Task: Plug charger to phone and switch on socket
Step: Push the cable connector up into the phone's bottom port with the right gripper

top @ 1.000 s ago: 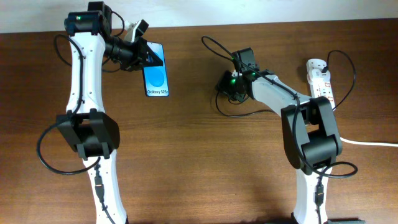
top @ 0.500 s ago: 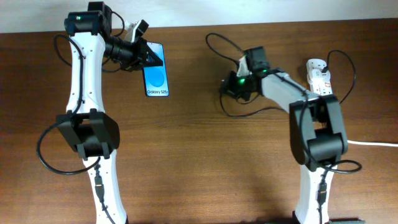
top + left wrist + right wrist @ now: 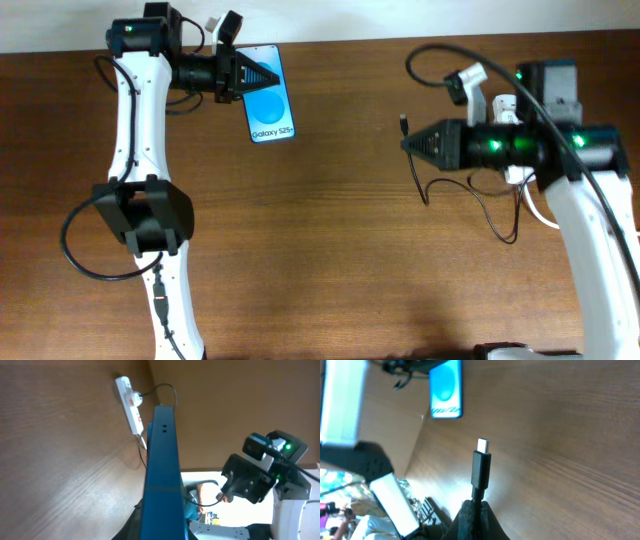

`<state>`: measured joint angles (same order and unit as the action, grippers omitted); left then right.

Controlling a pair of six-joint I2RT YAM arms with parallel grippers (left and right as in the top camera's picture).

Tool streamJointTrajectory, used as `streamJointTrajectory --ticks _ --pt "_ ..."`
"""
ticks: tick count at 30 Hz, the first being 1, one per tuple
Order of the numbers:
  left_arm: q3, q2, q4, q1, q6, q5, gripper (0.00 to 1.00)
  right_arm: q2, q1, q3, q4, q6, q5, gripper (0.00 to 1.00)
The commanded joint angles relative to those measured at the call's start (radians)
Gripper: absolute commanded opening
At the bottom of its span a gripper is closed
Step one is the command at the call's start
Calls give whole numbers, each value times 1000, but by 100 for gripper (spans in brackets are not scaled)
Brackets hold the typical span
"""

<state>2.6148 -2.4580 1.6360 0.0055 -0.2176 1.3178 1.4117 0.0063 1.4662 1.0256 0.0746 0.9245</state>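
**Overhead:** The left gripper (image 3: 243, 77) is clamped on the phone (image 3: 270, 102) at the end opposite the "Galaxy S25+" text, with the screen up. The right gripper (image 3: 410, 145) is well right of the phone and points toward it. It is closed on the charger (image 3: 403, 125), whose small dark plug shows at its tip. A thin black cable trails away from the charger in loops over the table (image 3: 330, 260). The socket (image 3: 510, 104) is farther from the phone than the right gripper. It is mostly hidden behind the right arm (image 3: 590, 230), so only white bits show.

**Left wrist:** The phone (image 3: 160, 470) is seen edge-on, a blue slab rising from the jaws at the frame bottom. The contact area is dark and hard to read. The socket (image 3: 131, 406) lies on the table beyond the phone, just left of its edge in frame, with a thin black cable at its near end. The right arm (image 3: 260, 475) is on the phone's other side.

**Right wrist:** The charger (image 3: 481, 467) has its cable pinched just behind the plug body in the closed jaws at the frame bottom. Its silver tip is free and touches nothing. The phone (image 3: 446, 390) is beyond the tip, up and left and well apart, with the screen visible.
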Motion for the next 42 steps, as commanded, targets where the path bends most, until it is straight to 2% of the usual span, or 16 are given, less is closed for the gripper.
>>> streamJointTrajectory --ticks 1,3,6,9,13,18,20,22,28,35,42 --pt "16 18 -1 -46 -42 137 0 -133 -8 -131 -5 -51 79 4" --pt "16 18 -13 -78 -46 164 0 -207 -8 -276 -93 8 122 4" --pt "16 18 -85 -114 -32 256 0 -254 -5 -521 -319 126 209 4" --pt "16 18 -103 -121 -19 256 0 -254 23 -596 -436 204 191 4" --pt "16 18 -119 -121 9 256 0 -253 161 -625 -685 444 15 4" --pt "16 18 -337 -121 293 256 0 -232 357 -625 -919 633 -152 4" --pt "16 18 -386 -123 384 256 0 -201 398 -625 -986 641 -159 4" --pt "16 18 -386 -130 412 256 0 -166 416 -625 -1048 667 -160 4" --pt "16 18 -386 -151 412 256 0 -113 419 -624 -1165 695 -166 4" --pt "16 18 -377 -174 411 253 0 -113 417 -624 -1180 695 -241 4" --pt "16 18 -350 -174 411 208 0 -113 403 -623 -1187 634 -264 4"
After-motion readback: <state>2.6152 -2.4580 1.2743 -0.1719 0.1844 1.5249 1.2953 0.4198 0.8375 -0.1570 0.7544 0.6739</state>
